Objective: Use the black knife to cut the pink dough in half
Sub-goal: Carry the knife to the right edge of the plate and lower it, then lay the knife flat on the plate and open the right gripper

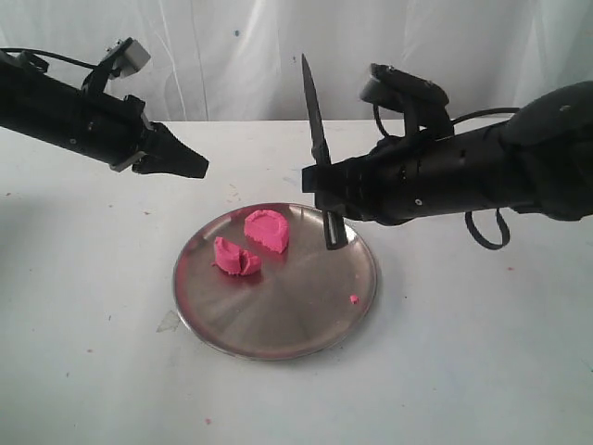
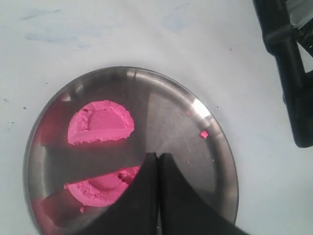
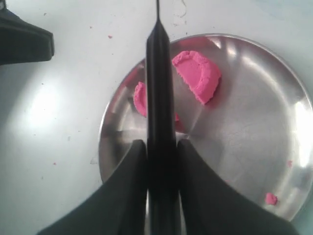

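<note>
Two half-moon pieces of pink dough lie apart on the steel plate [image 1: 306, 329]: one [image 1: 268, 229] toward the back, the other [image 1: 235, 258] to its left. The wrist views show both halves too [image 2: 100, 122] [image 2: 98, 186] [image 3: 197, 75] [image 3: 140, 98]. My right gripper [image 1: 320, 190] is shut on the black knife [image 1: 315, 120], holding it by the handle with the blade pointing up, above the plate's right rear edge. The knife [image 3: 159, 98] hides part of one half in the right wrist view. My left gripper [image 1: 197, 168] hovers shut and empty above the table, left of the plate.
A small pink crumb [image 1: 353, 298] lies on the plate's right side, and pink specks dot the white table [image 1: 463, 371]. A white curtain hangs behind. The knife's black handle [image 2: 288, 73] crosses a corner of the left wrist view.
</note>
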